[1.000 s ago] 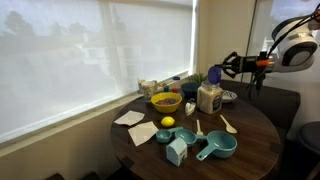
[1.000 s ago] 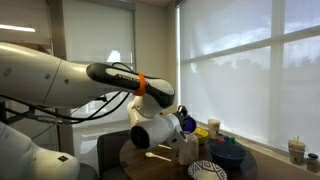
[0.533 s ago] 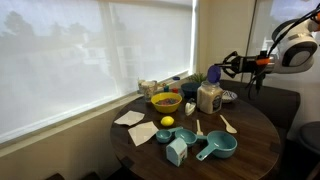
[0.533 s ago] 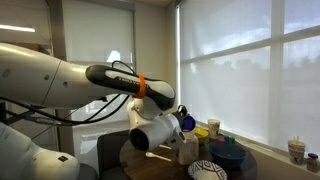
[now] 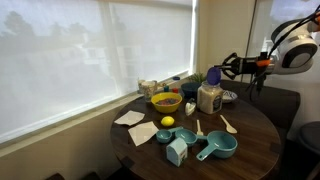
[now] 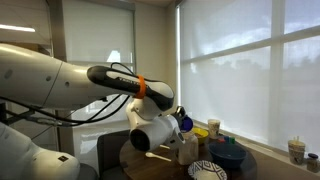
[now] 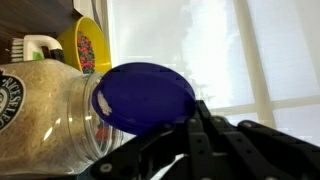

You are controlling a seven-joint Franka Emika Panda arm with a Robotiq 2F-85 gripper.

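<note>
1. Wrist view: the jar [image 7: 50, 110] carried a label [image 7: 8, 95] with a dark round emblem ringed by pale lettering. It was cut off at the frame edge but read "RICESELEC".
2. Both exterior views: print on the counter [image 5: 250, 130] items was too small, so nothing was readable.

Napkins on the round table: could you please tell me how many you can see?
2. One napkin lies at the table edge toward the window; the other napkin lies nearer the camera, beside the lemon. More may be hidden behind the yellow bowl.

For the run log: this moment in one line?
gripper: shut on blue lid | blue lid: off, above grain jar | nearby: yellow bowl
</note>
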